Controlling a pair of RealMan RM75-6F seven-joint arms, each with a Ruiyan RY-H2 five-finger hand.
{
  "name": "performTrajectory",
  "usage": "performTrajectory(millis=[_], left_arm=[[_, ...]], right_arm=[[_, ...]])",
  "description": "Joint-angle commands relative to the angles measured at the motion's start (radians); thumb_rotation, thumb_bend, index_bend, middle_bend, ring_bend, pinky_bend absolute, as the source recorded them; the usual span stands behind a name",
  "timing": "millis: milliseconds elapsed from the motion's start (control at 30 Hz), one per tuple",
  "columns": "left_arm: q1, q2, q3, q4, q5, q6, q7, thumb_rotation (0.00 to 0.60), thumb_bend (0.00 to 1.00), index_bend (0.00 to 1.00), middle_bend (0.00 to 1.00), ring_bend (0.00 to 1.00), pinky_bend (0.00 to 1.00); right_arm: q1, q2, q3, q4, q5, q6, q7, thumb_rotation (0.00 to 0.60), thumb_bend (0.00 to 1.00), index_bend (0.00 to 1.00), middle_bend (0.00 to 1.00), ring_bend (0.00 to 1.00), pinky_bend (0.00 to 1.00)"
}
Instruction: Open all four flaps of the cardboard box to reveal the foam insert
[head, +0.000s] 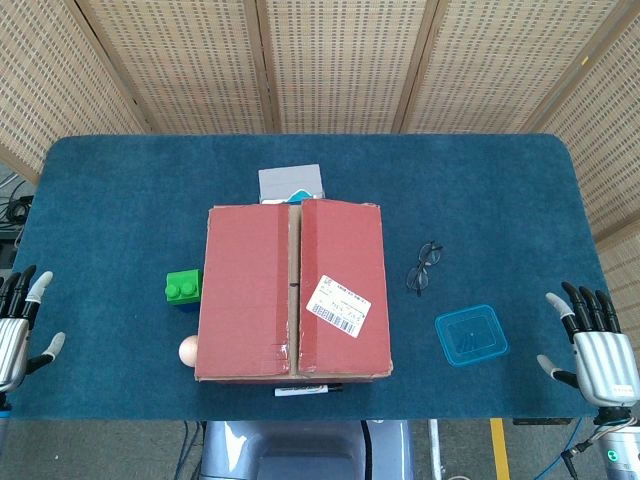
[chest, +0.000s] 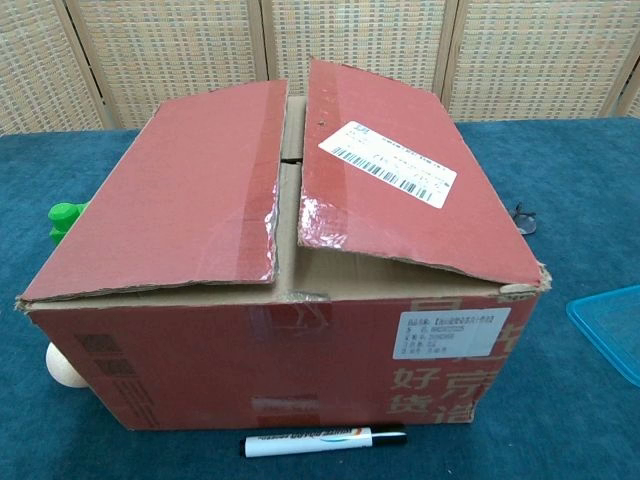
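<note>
Cardboard box (head: 292, 290): mid-table on the blue cloth (head: 120, 190), both top flaps down, slightly raised along the centre seam (shipping label on the right one).
Left hand (head: 18, 325): at the table's left edge, fingers spread, holding nothing, well apart from the box.
Right hand (head: 597, 345): at the right edge, fingers spread, empty.
Around the box: green block (head: 184, 287), egg (head: 189, 351), marker (chest: 325, 438), glasses (head: 424, 266), blue lid (head: 470, 335).

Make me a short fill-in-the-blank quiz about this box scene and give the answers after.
1. The white shipping label is stuck on the box's ____ top flap.
2. The marker lies in front of the cardboard box, on the ____.
3. Both the left hand and right hand hold ____.
4. The lid beside the glasses is coloured ____.

Answers: right; table; nothing; blue
</note>
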Motion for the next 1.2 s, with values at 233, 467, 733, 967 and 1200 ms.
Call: performTrajectory(millis=[233, 467, 733, 967, 1200], left_arm=[[0.001, 0.005, 0.001, -0.004, -0.002, -0.004, -0.008, 0.600, 0.31, 0.06, 0.00, 0.00, 0.00], [0.002, 0.025, 0.005, -0.029, -0.014, -0.018, 0.005, 0.600, 0.31, 0.06, 0.00, 0.00, 0.00], [-0.005, 0.037, 0.006, -0.052, -0.020, -0.037, 0.016, 0.600, 0.31, 0.06, 0.00, 0.00, 0.00], [-0.015, 0.050, 0.004, -0.065, -0.025, -0.053, 0.025, 0.600, 0.31, 0.06, 0.00, 0.00, 0.00], [-0.021, 0.057, 0.003, -0.070, -0.021, -0.060, 0.021, 0.600, 0.31, 0.06, 0.00, 0.00, 0.00]], right_arm=[[0.002, 0.004, -0.003, -0.004, -0.007, -0.003, 0.008, 0.600, 0.16, 0.16, 0.06, 0.00, 0.00], [0.007, 0.021, -0.009, -0.019, -0.022, -0.013, 0.061, 0.600, 0.16, 0.16, 0.06, 0.00, 0.00], [0.020, 0.047, -0.012, -0.036, -0.030, -0.036, 0.105, 0.600, 0.44, 0.16, 0.09, 0.00, 0.00], [0.058, 0.076, -0.007, -0.050, -0.100, -0.040, 0.254, 0.600, 0.77, 0.16, 0.12, 0.00, 0.00], [0.115, 0.105, -0.005, -0.066, -0.175, -0.062, 0.340, 0.600, 0.89, 0.16, 0.14, 0.00, 0.00]])
